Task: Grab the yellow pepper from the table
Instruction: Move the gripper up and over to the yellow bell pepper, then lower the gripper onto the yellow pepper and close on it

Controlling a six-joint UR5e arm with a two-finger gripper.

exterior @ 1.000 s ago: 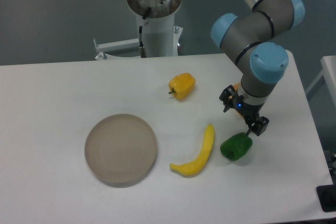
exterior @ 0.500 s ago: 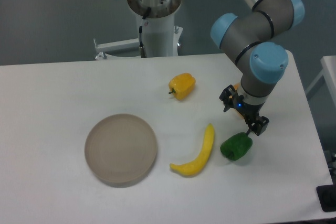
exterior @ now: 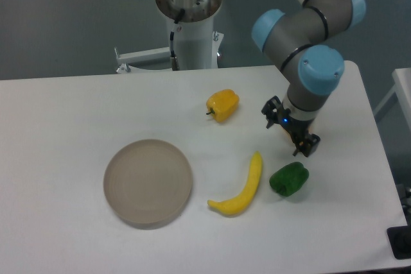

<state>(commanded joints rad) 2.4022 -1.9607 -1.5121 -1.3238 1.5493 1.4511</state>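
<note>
Yellow pepper [exterior: 223,104] sits on the white table [exterior: 77,107], toward the far middle, its dark stem pointing left. To its right, well apart, the gripper [exterior: 289,128] hangs over the tabletop with its two black fingers spread and nothing between them. Just below the gripper lies a green pepper [exterior: 289,179], not touching it. Beside that pepper, to the left, a long curved yellow banana-like piece [exterior: 244,187] lies on the table. Farther left rests a round grey plate [exterior: 148,182].
</note>
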